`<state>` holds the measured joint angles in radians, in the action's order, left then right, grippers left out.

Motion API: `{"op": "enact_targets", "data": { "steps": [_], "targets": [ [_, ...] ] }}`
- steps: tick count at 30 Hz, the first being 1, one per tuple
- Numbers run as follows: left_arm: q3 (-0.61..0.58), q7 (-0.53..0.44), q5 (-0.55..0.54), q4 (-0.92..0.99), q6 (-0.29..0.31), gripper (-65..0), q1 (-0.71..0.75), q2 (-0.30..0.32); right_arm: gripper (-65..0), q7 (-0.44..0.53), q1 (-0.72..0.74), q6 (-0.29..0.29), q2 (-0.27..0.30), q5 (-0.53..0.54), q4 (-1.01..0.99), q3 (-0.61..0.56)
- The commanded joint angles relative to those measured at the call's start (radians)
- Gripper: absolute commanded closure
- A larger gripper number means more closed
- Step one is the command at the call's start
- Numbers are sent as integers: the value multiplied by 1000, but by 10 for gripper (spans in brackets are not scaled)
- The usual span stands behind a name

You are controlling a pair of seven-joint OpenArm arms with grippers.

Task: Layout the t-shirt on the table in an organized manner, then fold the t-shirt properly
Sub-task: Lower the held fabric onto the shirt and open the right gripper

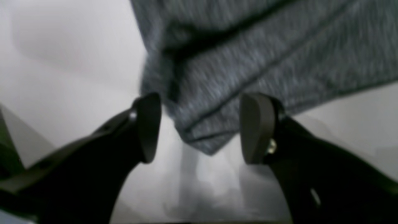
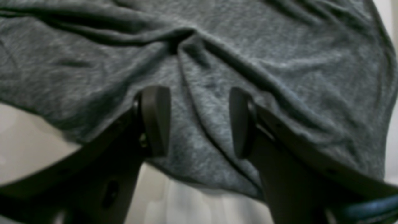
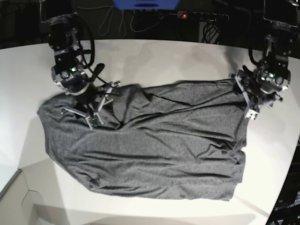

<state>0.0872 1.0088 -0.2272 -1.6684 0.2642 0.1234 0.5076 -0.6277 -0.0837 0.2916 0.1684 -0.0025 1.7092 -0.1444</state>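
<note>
The t-shirt (image 3: 150, 145) lies spread on the table (image 3: 154, 61), its long axis running across the base view from the worktop's left side toward its right side. The cloth covers the middle of the worktop and is wrinkled, with long creases fanning from its upper left part toward the right. Its lower edge slants down to a corner near the front right, and its left edge runs close to the worktop's curved front-left edge. Which end is the collar cannot be told.

The right gripper (image 3: 91, 112) sits over the shirt's upper left part in the base view. In the right wrist view its jaws stand apart, with the right gripper (image 2: 200, 121) over a fold of grey cloth that is seen between the two pads; the picture is soft, so whether the pads touch the fabric cannot be told, and nothing is pinched.

The left gripper (image 3: 251, 101) is at the shirt's upper right corner, near the worktop's far right edge. In the left wrist view the left gripper (image 1: 200, 127) has its jaws apart, and a hemmed corner of the shirt (image 1: 199, 133) lies on the table below the pads, seen through the gap between them, without being clamped.

Bare white tabletop lies along the far edge behind the shirt, in a broad strip on the far left, along the front edge, and in a narrower strip on the right.
</note>
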Motion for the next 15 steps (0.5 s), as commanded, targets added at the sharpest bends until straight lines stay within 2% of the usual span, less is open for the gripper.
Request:
{"op": "enact_targets", "data": {
  "steps": [1,6,12,15],
  "targets": [
    [7,-8,16,-2,-4,-382,-9,16,-309,19,12,2,3,3,21,9],
    [-8,-9,133,35,-1,-384,-11,6,-309,18,12,2,3,3,21,13],
    [-43,-12,142,37,-1,-382,-11,6,-309,18,9,2,3,3,21,13],
    [-59,-66,144,37,-1,-381,-9,6,-309,22,-1,2,3,3,30,12]
  ]
}}
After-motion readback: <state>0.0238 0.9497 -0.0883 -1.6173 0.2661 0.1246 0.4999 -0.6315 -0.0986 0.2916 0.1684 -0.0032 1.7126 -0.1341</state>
